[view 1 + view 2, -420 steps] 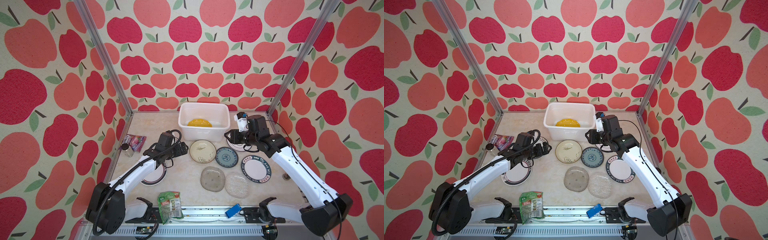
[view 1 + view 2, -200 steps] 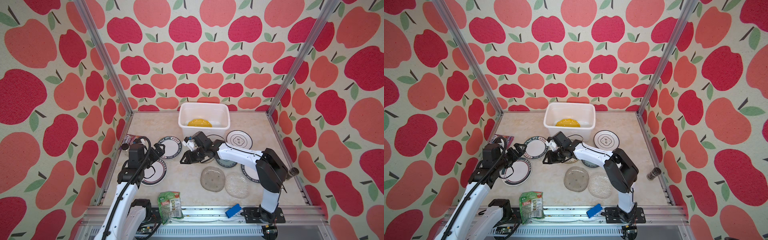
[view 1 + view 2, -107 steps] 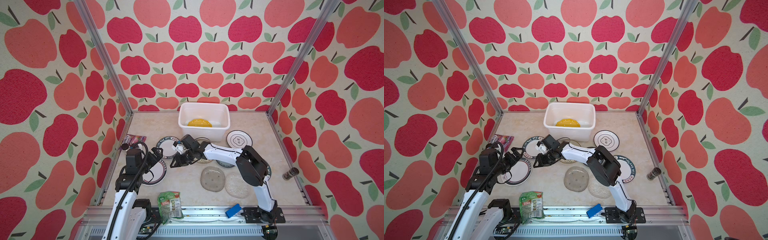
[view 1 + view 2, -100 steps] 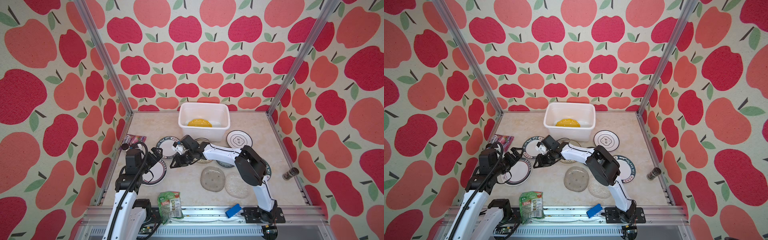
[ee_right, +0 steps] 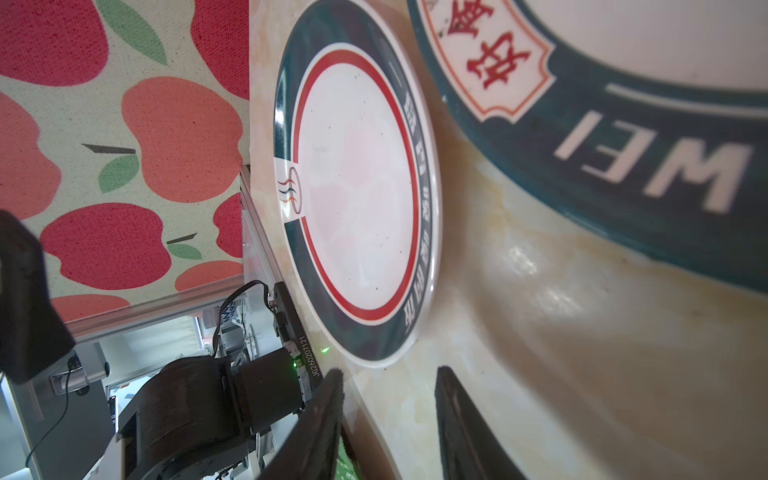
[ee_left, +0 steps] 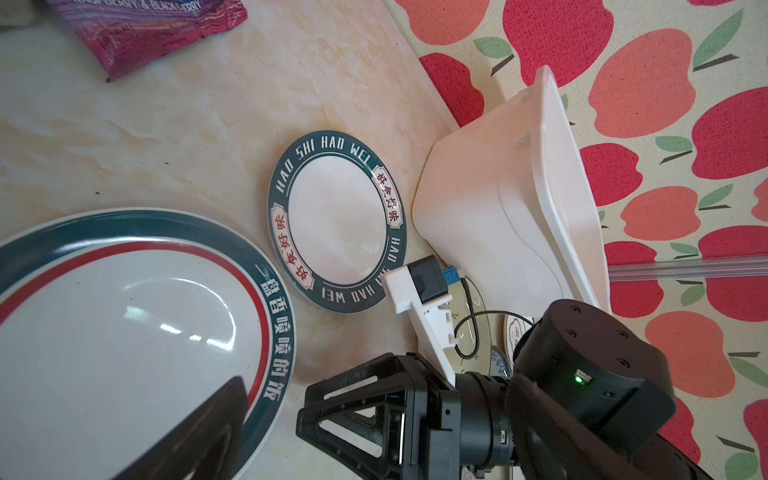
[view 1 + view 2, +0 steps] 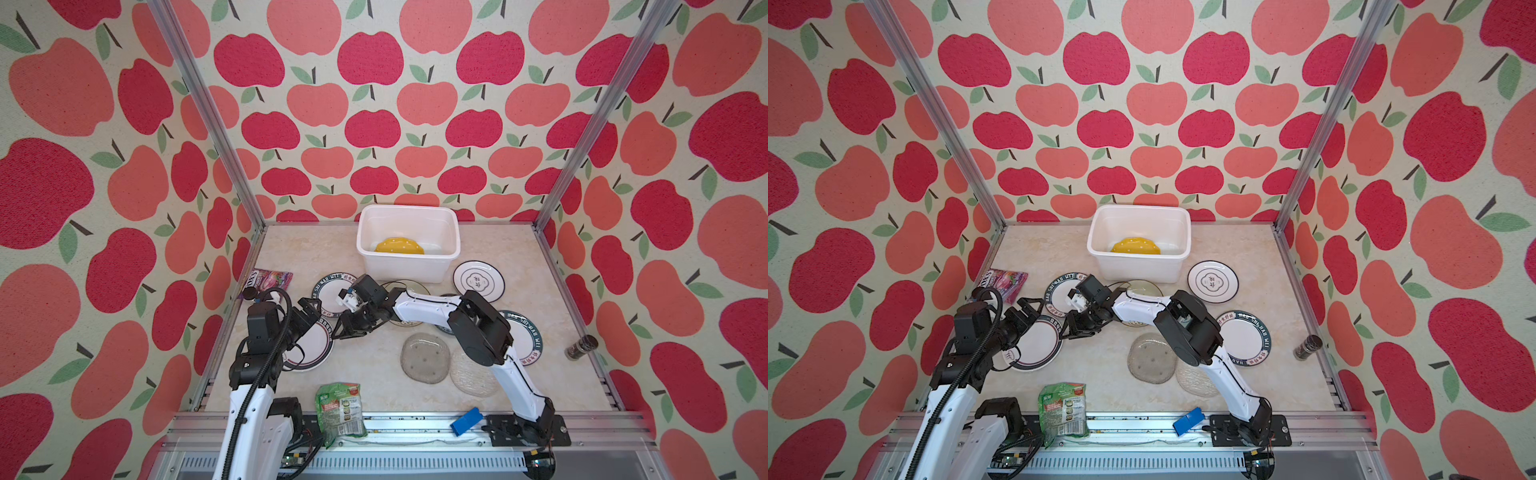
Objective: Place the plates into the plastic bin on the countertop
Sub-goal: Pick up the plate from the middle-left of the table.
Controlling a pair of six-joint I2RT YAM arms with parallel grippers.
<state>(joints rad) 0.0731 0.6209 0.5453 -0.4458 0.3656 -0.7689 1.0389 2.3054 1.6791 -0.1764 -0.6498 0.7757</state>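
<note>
Hovering by the red-ringed plate (image 7: 313, 347), both jaws parted.

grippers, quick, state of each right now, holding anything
left gripper: open, over the red-ringed plate, holding nothing.
right gripper: partly open, only countertop between its fingers, holding nothing.

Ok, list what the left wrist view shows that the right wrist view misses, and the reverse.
Only the left wrist view: the bin, the purple packet, the whole HAO WEI plate, and the right gripper seen from outside, jaws apart and empty.
Only the right wrist view: the left arm and the logo on the red-ringed plate.
Both: those two plates lying flat on the countertop.
</note>
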